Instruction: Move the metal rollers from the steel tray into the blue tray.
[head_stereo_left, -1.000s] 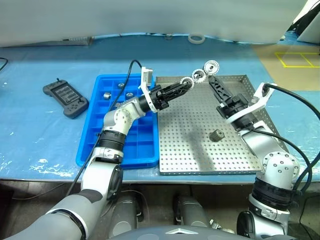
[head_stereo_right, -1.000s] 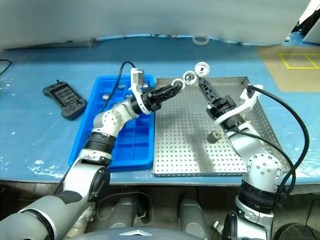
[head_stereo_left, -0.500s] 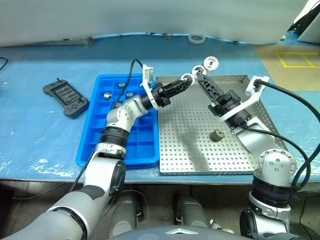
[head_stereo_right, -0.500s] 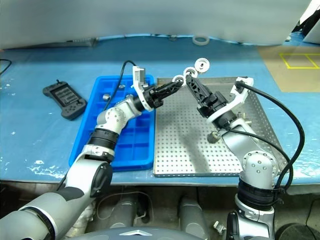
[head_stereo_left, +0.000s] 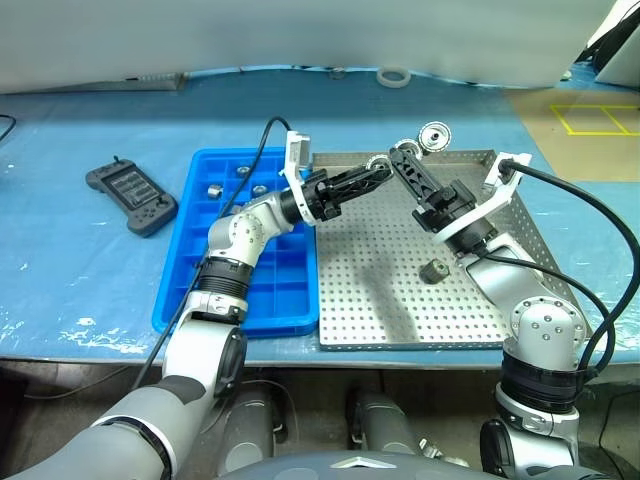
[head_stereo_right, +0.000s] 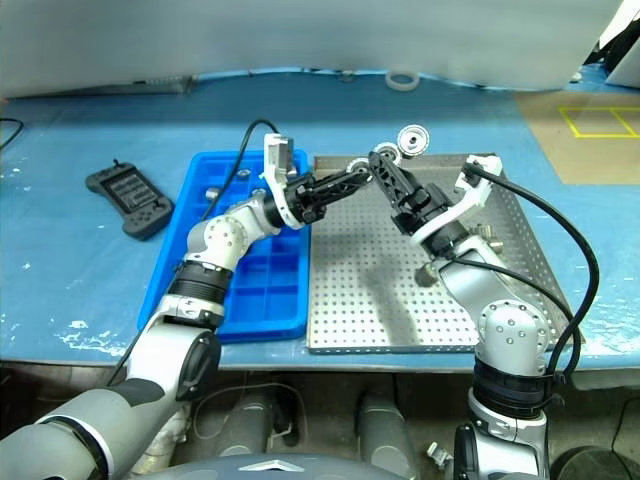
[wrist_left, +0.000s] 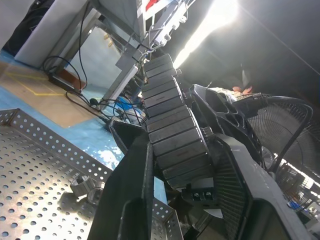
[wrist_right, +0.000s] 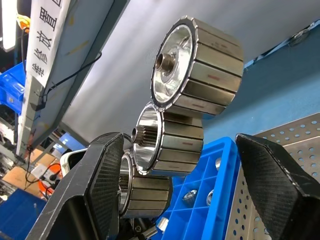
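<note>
Three metal rollers cling together in a short chain above the far edge of the steel tray. My left gripper is shut on the lowest roller of that chain. The open right gripper reaches in from the right, and its fingers stand on either side of the chain without touching it. More rollers lie on the tray's perforated floor. The blue tray sits left of the steel tray, with several rollers in its far compartments.
A black handheld controller lies on the blue sheet left of the blue tray. A white tape ring sits at the table's far edge. My left arm's cable arcs over the blue tray.
My right gripper has swung left from beside the roller chain, so its fingers now flank it. The left gripper and the chain have hardly shifted.
</note>
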